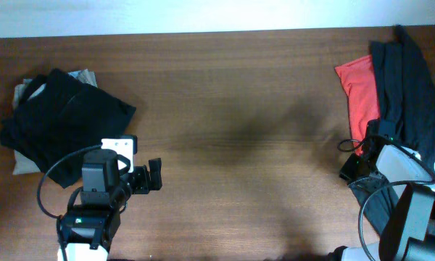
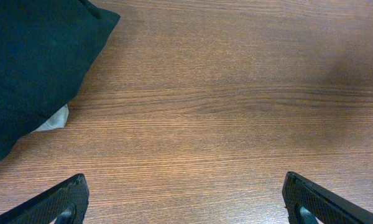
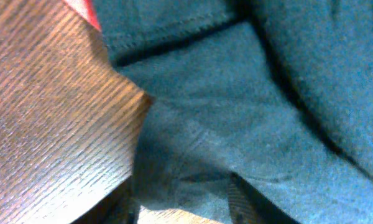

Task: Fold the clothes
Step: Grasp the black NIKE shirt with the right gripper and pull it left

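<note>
Brown wood-grain desk (image 1: 239, 109) carried a crumpled black fabric T-shirt (image 1: 413, 101) at its right edge, touching a red fabric shirt (image 1: 359, 90). Limp, light, I judged: pinch a hem. My left jaws stood wide apart; my right jaws, I could not tell.

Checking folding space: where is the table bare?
Bare table spans the middle, between the folded black stack at left and the red shirt at right. Crowded: right edge, dark garments heaped by the right claw.
</note>
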Robot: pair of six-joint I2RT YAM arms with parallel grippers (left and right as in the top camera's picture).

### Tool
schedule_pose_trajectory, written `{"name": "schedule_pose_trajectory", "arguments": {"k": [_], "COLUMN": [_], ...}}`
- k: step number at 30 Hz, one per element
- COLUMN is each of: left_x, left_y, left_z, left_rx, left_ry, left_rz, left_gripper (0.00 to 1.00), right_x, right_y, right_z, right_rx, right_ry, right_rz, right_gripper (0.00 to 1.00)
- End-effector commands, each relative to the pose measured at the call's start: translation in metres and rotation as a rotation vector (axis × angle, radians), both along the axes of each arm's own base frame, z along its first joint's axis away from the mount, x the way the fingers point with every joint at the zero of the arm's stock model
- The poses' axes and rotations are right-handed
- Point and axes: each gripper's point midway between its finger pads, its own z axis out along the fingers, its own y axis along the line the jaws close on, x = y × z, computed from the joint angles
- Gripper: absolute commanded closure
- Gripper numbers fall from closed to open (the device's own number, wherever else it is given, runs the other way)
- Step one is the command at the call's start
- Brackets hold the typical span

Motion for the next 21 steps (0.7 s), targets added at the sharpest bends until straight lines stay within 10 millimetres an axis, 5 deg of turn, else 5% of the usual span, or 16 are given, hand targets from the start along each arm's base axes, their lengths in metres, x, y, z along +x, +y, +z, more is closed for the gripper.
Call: {"name": "schedule_pose_trajectory", "arguments": {"k": [1, 2, 5, 7, 9, 11, 13, 17, 19, 21], "left_x": [0.003, 0.003, 0.004, 0.004, 0.004, 0.004, 0.004, 0.004, 0.004, 0.004], "left_y": [-0.002, -0.003, -0.002, -0.002, -0.002, -0.002, -0.002, -0.003, -0.003, -0.003], "left_z": [0.009, 0.009, 0.010, 0.010, 0.010, 0.010, 0.010, 0.010, 0.010, 0.010], "left_rx": [-0.017, -0.018, -0.018, -0.018, -0.018, -0.018, -0.018, -0.018, -0.018, -0.018], "left_ry": [-0.023, -0.023, -0.025, -0.026, -0.026, -0.026, -0.026, -0.026, -0.025, -0.026], "left_rz": [-0.006, -0.006, -0.006, -0.006, -0.006, -0.006, -0.006, -0.006, -0.006, -0.006], "left_gripper": [0.01, 0.01, 0.01, 0.01, 0.01, 0.01, 0.01, 0.01, 0.01, 0.01], "right_x": [-0.016, -0.016, 0.006, 0.053, 0.072, 0.085, 0.071, 0.044, 0.041, 0.056], "right_y": [0.002, 0.005, 0.016, 0.003, 0.004, 0.060, 0.119, 0.248, 0.305, 0.329], "right_z": [-0.012, -0.012, 0.013, 0.121, 0.198, 0.334, 0.361, 0.372, 0.359, 0.330], "right_rx": [0.008, 0.024, 0.104, 0.037, -0.011, 0.004, 0.107, 0.438, 0.511, 0.501], "right_ry": [0.068, 0.067, -0.023, -0.226, -0.388, -0.789, -0.912, -0.981, -0.953, -0.862], "right_rz": [-0.012, -0.011, 0.021, 0.149, 0.232, 0.637, 0.883, 1.288, 1.475, 1.517], "right_gripper": [0.83, 0.96, 0.96, 0.96, 0.96, 0.96, 0.96, 0.96, 0.96, 0.96]}}
